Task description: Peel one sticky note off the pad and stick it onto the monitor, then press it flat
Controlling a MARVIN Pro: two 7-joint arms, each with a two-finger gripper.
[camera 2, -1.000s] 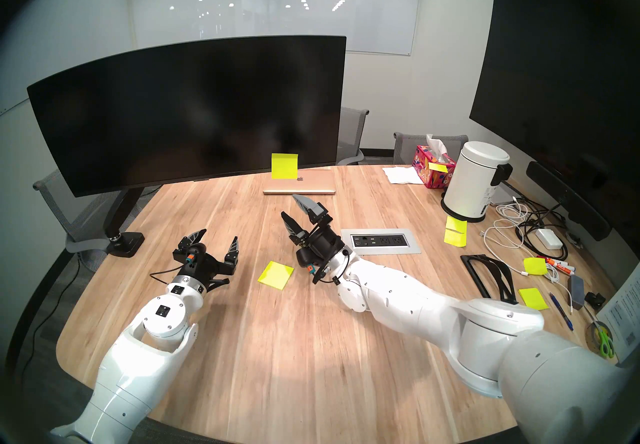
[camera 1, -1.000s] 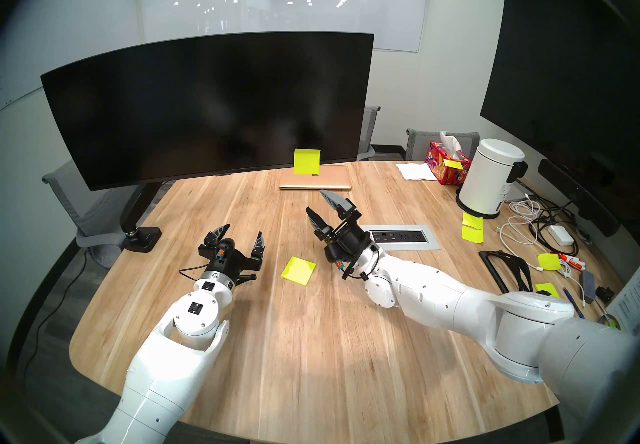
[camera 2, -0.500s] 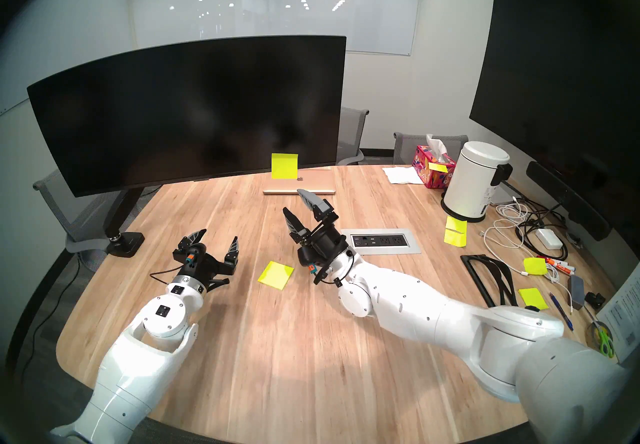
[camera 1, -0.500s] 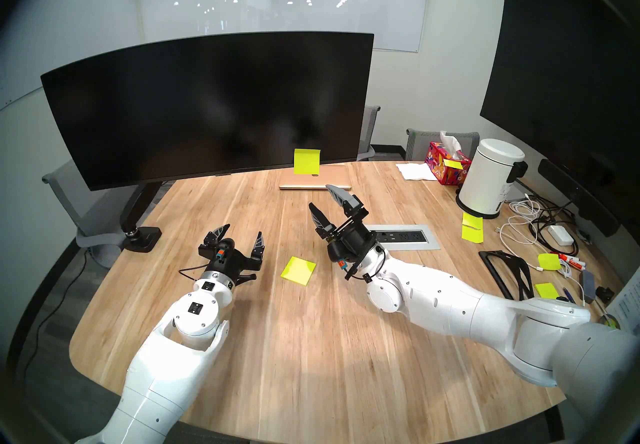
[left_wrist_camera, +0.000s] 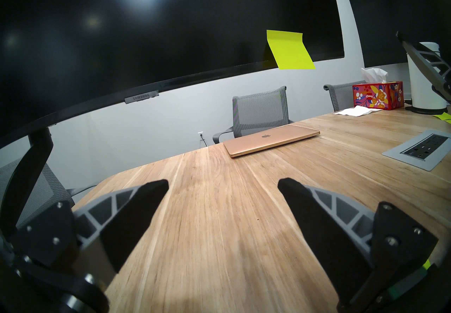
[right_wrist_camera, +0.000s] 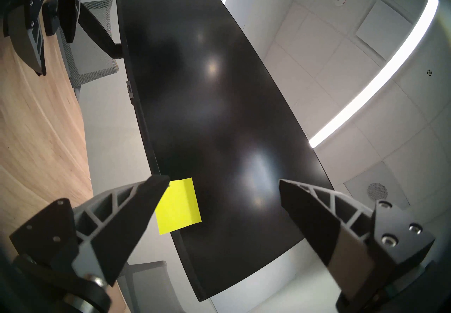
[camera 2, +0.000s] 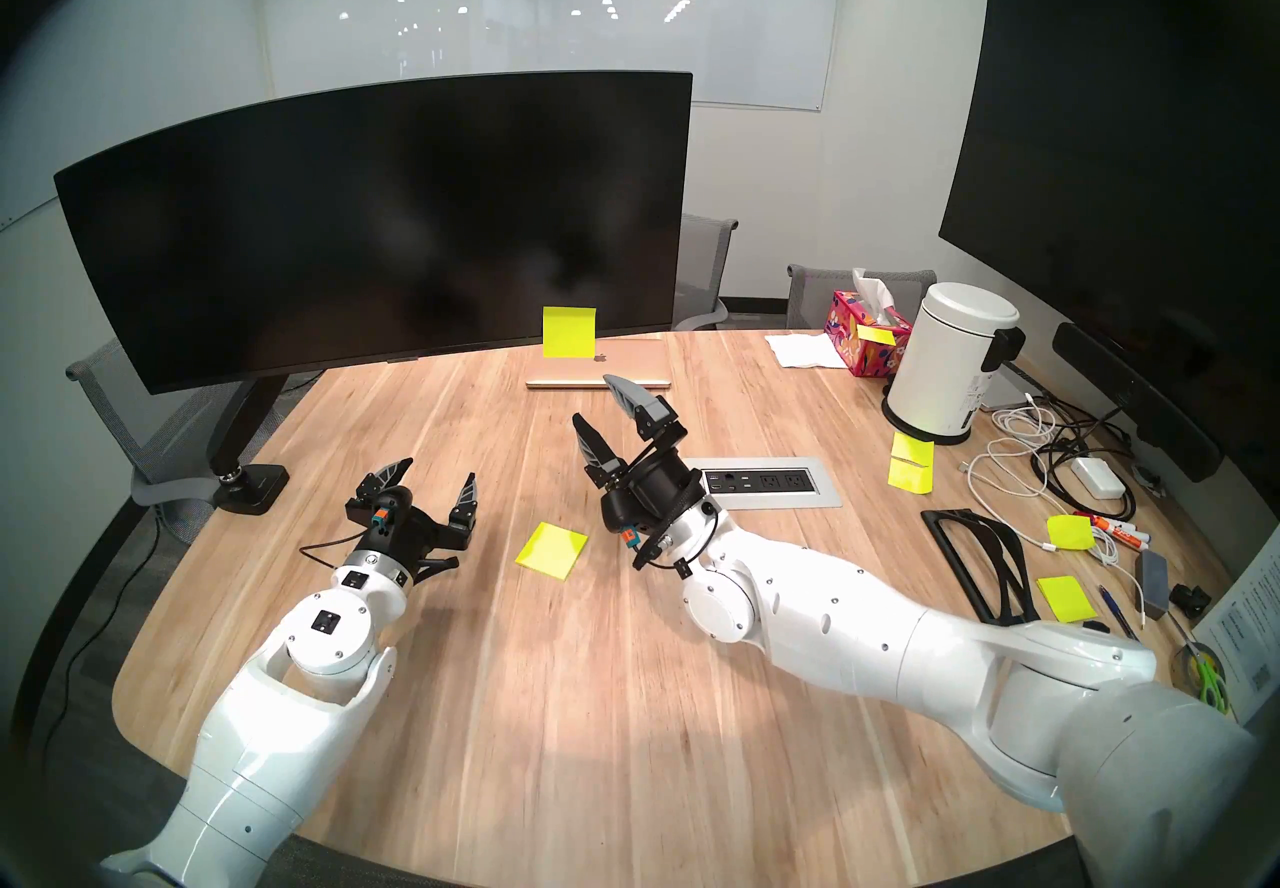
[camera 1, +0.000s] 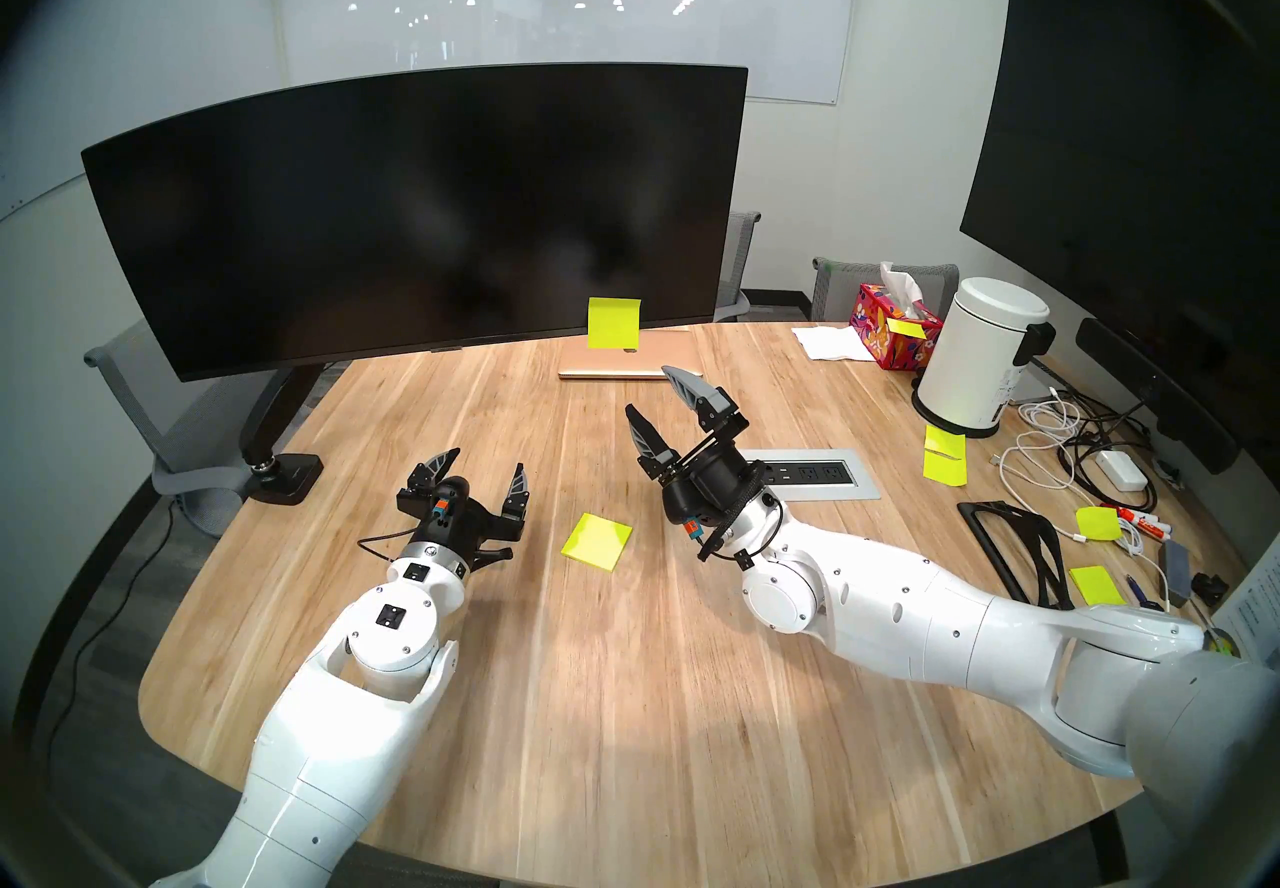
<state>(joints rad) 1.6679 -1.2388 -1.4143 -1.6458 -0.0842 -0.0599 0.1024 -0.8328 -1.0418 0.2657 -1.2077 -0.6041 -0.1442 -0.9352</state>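
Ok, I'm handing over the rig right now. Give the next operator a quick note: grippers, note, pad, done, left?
Left gripper: open, empty, above the table.
Right gripper: open, empty, raised, pointing toward the monitor.
Sticky note: stuck by its top edge at the monitor's lower right; lower part lifts off the screen and overhangs the bottom bezel.
Pad: on the table between the grippers.
Done: peel, stick.
Left: press flat.

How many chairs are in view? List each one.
3 chairs: one left of the monitor arm, one behind the monitor's right edge, one behind the tissue box. The monitor may hide more.
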